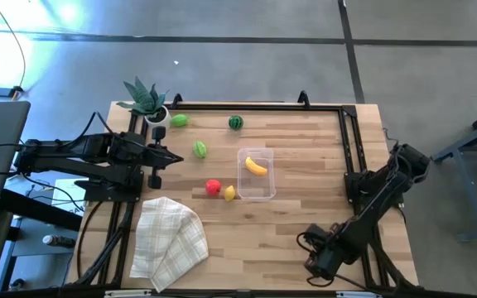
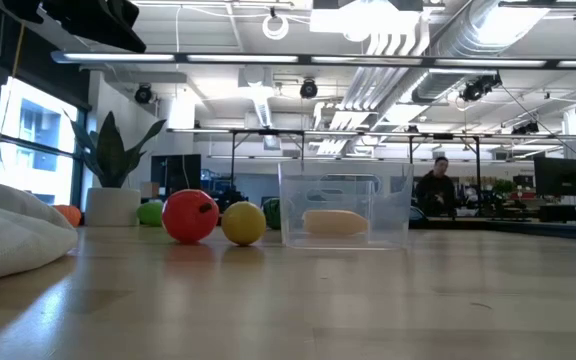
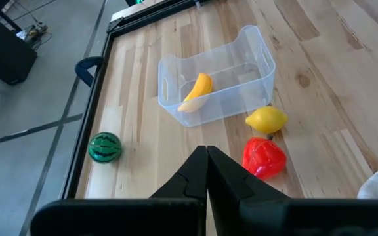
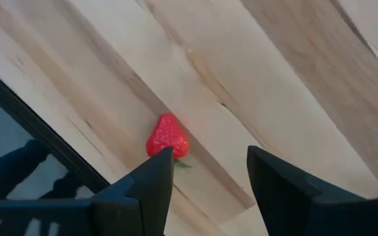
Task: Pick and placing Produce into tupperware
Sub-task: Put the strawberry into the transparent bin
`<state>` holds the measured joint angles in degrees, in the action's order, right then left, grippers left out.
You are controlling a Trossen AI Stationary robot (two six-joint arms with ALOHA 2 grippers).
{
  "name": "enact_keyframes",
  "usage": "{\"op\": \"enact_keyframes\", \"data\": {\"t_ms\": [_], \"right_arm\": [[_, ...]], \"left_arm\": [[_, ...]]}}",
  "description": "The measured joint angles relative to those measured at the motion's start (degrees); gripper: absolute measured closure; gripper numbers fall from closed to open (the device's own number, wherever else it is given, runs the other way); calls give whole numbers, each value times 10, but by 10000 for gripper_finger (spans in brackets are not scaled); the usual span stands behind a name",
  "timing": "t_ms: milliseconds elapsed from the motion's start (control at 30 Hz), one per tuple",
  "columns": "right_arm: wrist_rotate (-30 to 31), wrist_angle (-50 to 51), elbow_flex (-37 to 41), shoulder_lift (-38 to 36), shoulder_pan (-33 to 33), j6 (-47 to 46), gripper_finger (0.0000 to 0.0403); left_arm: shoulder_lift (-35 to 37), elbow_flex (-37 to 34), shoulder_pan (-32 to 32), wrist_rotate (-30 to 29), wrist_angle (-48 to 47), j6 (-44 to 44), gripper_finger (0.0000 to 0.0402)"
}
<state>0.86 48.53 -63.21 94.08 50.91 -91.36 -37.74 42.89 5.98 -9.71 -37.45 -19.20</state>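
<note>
a: what's in the tupperware (image 1: 256, 175) so far?
b: only the banana (image 1: 256, 166). the tomato (image 1: 213, 187) and lemon (image 1: 229, 193) lie just ahead of the shut, empty left end effector (image 1: 178, 159).
a: and the right end effector (image 4: 205, 172)?
b: open, empty, a strawberry (image 4: 167, 137) just beyond it.

Worktop (image 1: 305, 207): pale wood planks, black frame. Tub (image 1: 256, 175): clear; yellow banana (image 1: 256, 166) inside. Near tub: red pepper (image 1: 213, 187), yellow lemon (image 1: 229, 193). Farther: dk green striped melon (image 1: 235, 122), two lt green pcs (image 1: 199, 149) (image 1: 179, 120). Red strawberry (image 4: 167, 137), green leaf, by right hand (image 4: 205, 180). Cloth (image 1: 168, 240): beige/white check. Plant (image 1: 143, 98): green, white pot. Arms, hands: black.
</note>
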Motion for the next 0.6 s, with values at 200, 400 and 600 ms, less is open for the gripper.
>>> {"op": "enact_keyframes", "data": {"t_ms": [200, 400, 600], "right_arm": [[3, -77, 28, 0, 2, 16, 218], [4, -129, 52, 0, 2, 17, 218], [4, -127, 53, 1, 2, 4, 217]], "left_arm": [[0, 0, 0, 0, 0, 0, 401], [0, 0, 0, 0, 0, 0, 401], [0, 0, 0, 0, 0, 0, 401]]}}
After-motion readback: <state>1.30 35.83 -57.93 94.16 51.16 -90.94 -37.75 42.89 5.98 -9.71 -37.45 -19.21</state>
